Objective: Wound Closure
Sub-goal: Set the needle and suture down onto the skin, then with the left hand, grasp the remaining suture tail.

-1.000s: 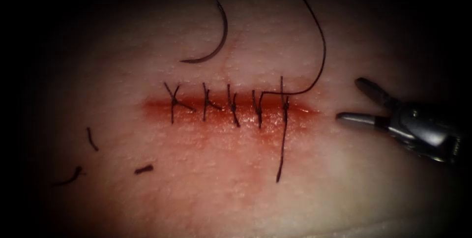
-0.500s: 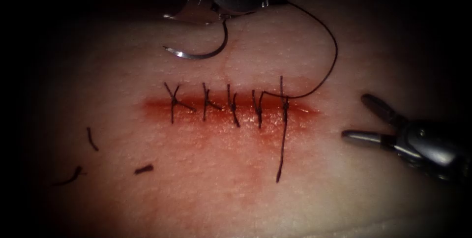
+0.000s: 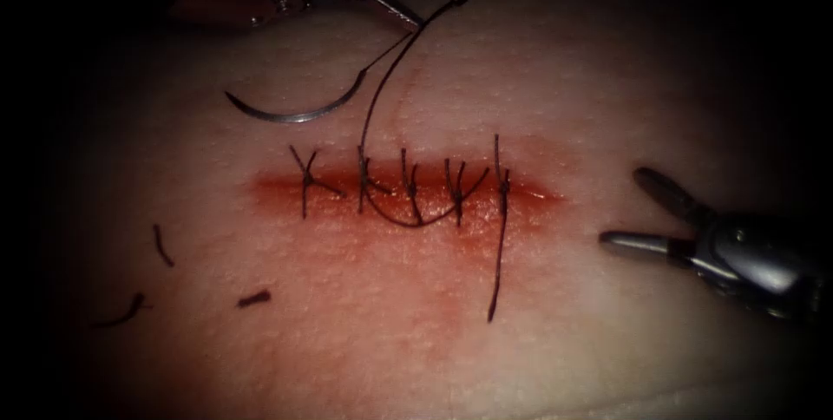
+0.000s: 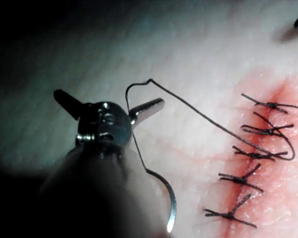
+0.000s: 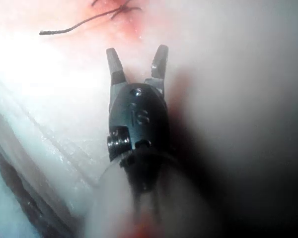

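Observation:
The curved needle (image 3: 295, 114) lies flat on the tissue (image 3: 555, 82) beyond the cut (image 3: 408, 199), toward its left end, free of both tools and not in the tissue. Just above its thread end my left tool (image 3: 382, 5) hovers with jaws spread wide, holding nothing. In the left wrist view the left tool (image 4: 110, 97) is open, with the needle (image 4: 170, 201) under it. The thread (image 3: 375, 116) runs from the needle down across the stitches (image 3: 412, 190) in a slack loop. My right tool (image 3: 625, 209) stands open and empty right of the cut; its jaws (image 5: 136, 52) gape over bare tissue.
Several tied stitches cross the cut, with red fluid (image 3: 390, 229) around them. A long thread tail (image 3: 499, 272) hangs from the rightmost stitch. Three cut ends of thread (image 3: 162, 245) (image 3: 254, 299) (image 3: 126, 310) lie at the lower left.
My left tool came down with the needle, opened and let it go; the needle now lies farther left. The thread's high arc fell slack across the stitches. The right jaws stayed open.

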Controlling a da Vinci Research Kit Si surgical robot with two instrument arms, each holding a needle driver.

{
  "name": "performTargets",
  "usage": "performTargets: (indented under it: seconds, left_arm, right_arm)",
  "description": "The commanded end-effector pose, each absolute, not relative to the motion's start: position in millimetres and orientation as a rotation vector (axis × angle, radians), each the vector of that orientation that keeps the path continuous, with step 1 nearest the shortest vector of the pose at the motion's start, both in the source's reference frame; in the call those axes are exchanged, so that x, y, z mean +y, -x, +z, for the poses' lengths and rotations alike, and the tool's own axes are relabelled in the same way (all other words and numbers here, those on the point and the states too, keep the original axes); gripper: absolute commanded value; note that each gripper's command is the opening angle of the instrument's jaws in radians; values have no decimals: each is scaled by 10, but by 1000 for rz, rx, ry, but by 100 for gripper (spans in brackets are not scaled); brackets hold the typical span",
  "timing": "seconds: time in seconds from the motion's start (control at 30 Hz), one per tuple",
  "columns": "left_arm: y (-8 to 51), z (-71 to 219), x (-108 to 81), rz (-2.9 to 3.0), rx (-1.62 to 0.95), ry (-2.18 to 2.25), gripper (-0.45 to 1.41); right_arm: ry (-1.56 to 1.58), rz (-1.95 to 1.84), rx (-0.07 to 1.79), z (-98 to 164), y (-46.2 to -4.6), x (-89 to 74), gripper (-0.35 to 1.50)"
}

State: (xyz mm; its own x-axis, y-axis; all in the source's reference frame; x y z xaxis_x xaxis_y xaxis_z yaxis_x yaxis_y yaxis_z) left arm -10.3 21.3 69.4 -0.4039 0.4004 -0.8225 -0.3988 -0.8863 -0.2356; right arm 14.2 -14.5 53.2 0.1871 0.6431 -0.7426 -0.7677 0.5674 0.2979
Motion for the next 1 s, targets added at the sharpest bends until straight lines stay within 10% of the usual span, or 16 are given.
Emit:
performTargets:
  seconds: [0.03,0.4,1.0]
  left_arm:
    - [82,685,208,2320,10,1325,125]
    - [-15,630,143,2347,7,1338,118]
    - [94,551,-37,2373,29,1759,46]
  right_arm:
    - [144,992,968,538,-151,-153,143]
    - [156,964,963,537,-152,-154,143]
    - [215,624,933,509,-169,-153,147]
